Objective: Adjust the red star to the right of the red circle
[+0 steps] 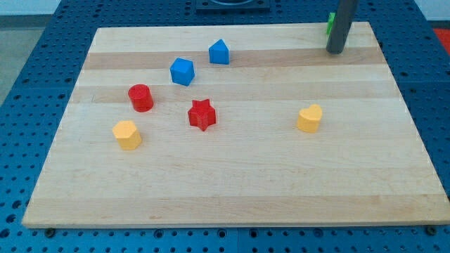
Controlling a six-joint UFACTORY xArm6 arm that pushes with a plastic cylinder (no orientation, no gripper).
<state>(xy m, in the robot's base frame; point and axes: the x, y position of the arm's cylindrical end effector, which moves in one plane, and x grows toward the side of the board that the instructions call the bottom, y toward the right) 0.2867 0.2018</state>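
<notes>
The red star (202,114) lies on the wooden board left of centre. The red circle (140,97), a short cylinder, stands to the star's left and slightly higher in the view, a gap between them. My tip (335,51) is at the board's top right, far from both red blocks, touching neither. A green block (328,24) shows partly behind the rod at the board's top edge.
Two blue blocks sit above the red ones: a blue hexagon-like block (181,72) and a blue triangle block (219,52). A yellow hexagon (127,134) lies below the red circle. A yellow heart (309,118) lies at the right. The board (232,197) rests on a blue perforated table.
</notes>
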